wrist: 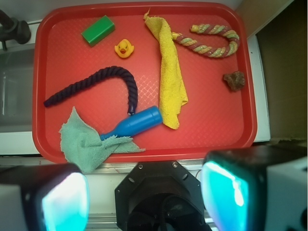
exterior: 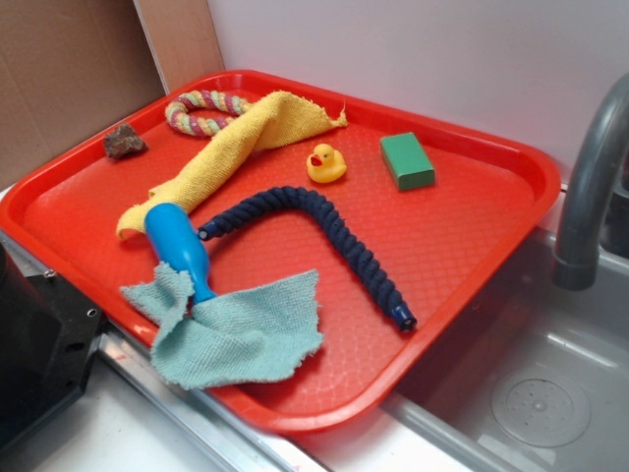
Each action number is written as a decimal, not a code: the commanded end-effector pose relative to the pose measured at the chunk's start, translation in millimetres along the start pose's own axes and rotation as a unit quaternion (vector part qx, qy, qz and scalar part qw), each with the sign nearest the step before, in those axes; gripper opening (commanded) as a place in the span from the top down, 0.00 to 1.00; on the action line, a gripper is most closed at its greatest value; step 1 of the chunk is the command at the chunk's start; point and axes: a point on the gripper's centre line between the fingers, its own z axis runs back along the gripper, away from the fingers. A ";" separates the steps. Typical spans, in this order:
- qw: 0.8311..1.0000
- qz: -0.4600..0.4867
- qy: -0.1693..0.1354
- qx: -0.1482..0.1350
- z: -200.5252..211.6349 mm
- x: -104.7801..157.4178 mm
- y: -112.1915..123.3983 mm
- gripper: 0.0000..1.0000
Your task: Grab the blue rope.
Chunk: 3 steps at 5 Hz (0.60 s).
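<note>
1. The gripper (wrist: 154, 192) hangs high above the near edge of the red tray (wrist: 144, 12), fingers (wrist: 65, 202) spread wide apart and holding nothing.
2. Closest to it on the tray lie a crumpled teal cloth (wrist: 84, 144) and a bright blue plastic handle (wrist: 134, 124), the handle's narrow end tucked into the cloth.
3. The blue rope (wrist: 103, 77) lies just beyond, bent in an arch; one end nearly touches the handle's wide end, the other points toward the sink side.
4. It looks light, limp and ribbed, so it should grip well but sag when lifted. The open middle of the arch seems the best hold, clear of handle and cloth.
5. Farther off are a yellow towel (wrist: 171, 72), a rubber duck (wrist: 124, 48), a green block (wrist: 98, 30), a braided rope ring (wrist: 214, 41) and a brown lump (wrist: 234, 80).
</note>
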 end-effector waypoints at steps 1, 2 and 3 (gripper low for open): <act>1.000 0.000 0.000 0.000 0.0 0.0 0.0 0.00; 0.992 -0.125 0.026 0.001 -54.7 43.8 -23.6 0.00; 0.968 -0.249 0.024 0.007 -97.9 81.6 -65.4 0.00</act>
